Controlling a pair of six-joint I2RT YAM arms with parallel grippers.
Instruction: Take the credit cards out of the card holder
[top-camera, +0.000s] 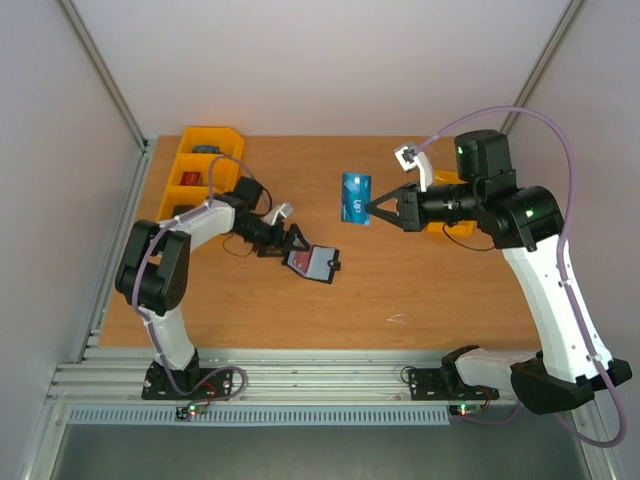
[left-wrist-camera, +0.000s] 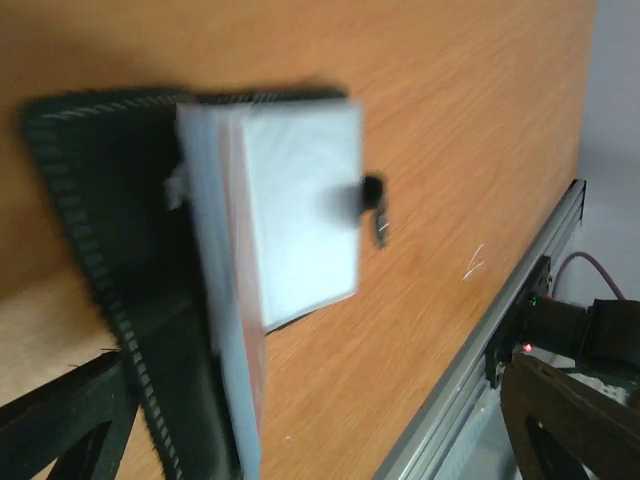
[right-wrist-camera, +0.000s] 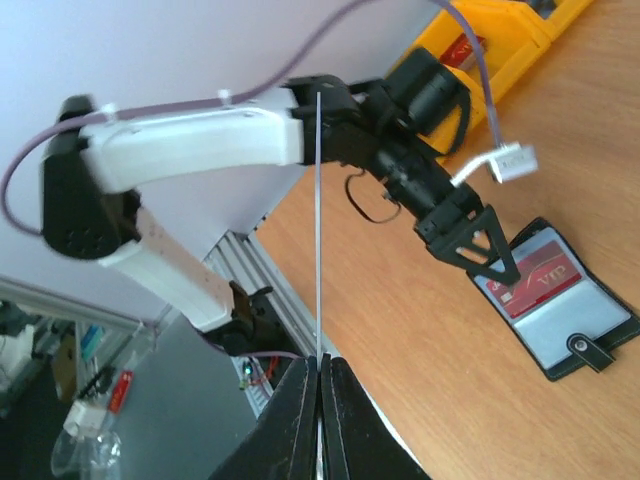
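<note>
Left gripper (top-camera: 290, 243): jaws spread wide, nothing between them. It sits at the left edge of the card holder (right-wrist-camera: 600, 312), over the panel that carries the red card (right-wrist-camera: 537, 281). I can't tell whether a fingertip brushes the holder.

Right gripper (top-camera: 375, 208): fingers pressed tight together on one edge of the blue card (top-camera: 356, 198). It is to the right of the card holder, further from the arm bases and well apart from it.

Blue card: out of the card holder. It is face up to the overhead camera and shows as a thin edge-on line from the right wrist. It hangs clear of the table (top-camera: 450, 290).

Card holder: lying open on the table, blue-grey panels up with a black rim all round.

Red card: tucked in the card holder's left panel, pale lettering showing.

Snap tab (right-wrist-camera: 580, 345): black, on the card holder's right edge, the side away from the left gripper.

Yellow bins (top-camera: 205, 165): left of the card holder and further from the arm bases, well apart. The small items inside are too small to make out.
</note>
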